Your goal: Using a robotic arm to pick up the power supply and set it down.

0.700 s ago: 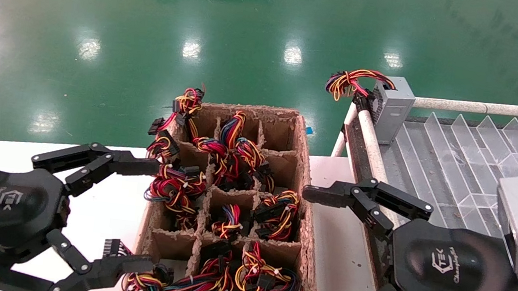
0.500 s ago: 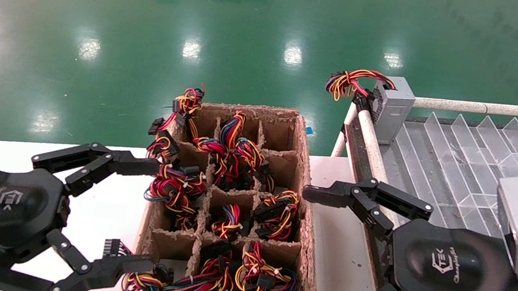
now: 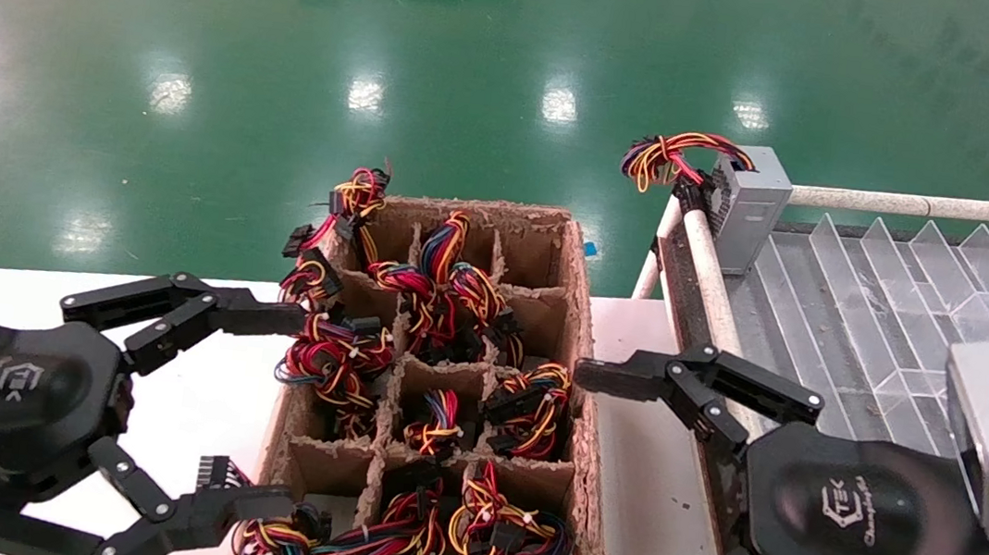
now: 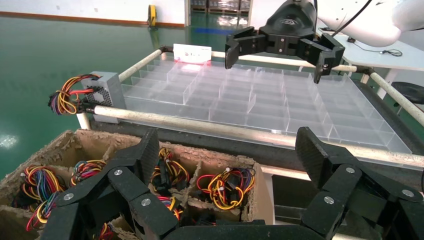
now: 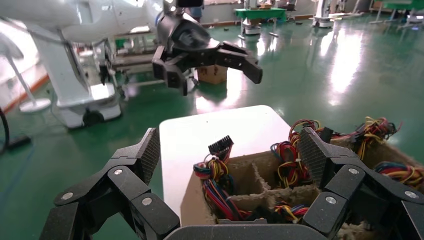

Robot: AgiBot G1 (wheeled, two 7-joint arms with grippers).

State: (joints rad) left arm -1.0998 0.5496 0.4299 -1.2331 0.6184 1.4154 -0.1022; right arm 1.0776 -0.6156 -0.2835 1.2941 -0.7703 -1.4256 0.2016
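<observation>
- The left gripper (image 3: 190,415) hangs just beside the left wall of the cardboard divider box (image 3: 585,344), with its jaws spread wide and nothing between them. If it goes down from here, the near finger could catch the loose wires (image 3: 277,551) that spill over the box's near left corner and drag them out.
- Inside the box, the power supplies sit deep in their cells, and only their wire bundles (image 3: 526,407) show above the dividers. I judge that a grasp could close on the wires alone, so a unit would hang and swing, or slip back into its cell.
- The bundles of neighbour cells lie over each other, so lifting one may pull a second with it.
- The right gripper (image 3: 597,480) hovers just beside the right wall of the box, over the white table (image 3: 655,501), its jaws also spread and empty. A finger coming down on the soft wall could crush it or push the whole box.
- Far to the right of the box, one power supply (image 3: 750,204) stands on the corner of the clear tray (image 3: 873,302), its wires hanging over the rail; a careless pass of the arm could knock it off.
</observation>
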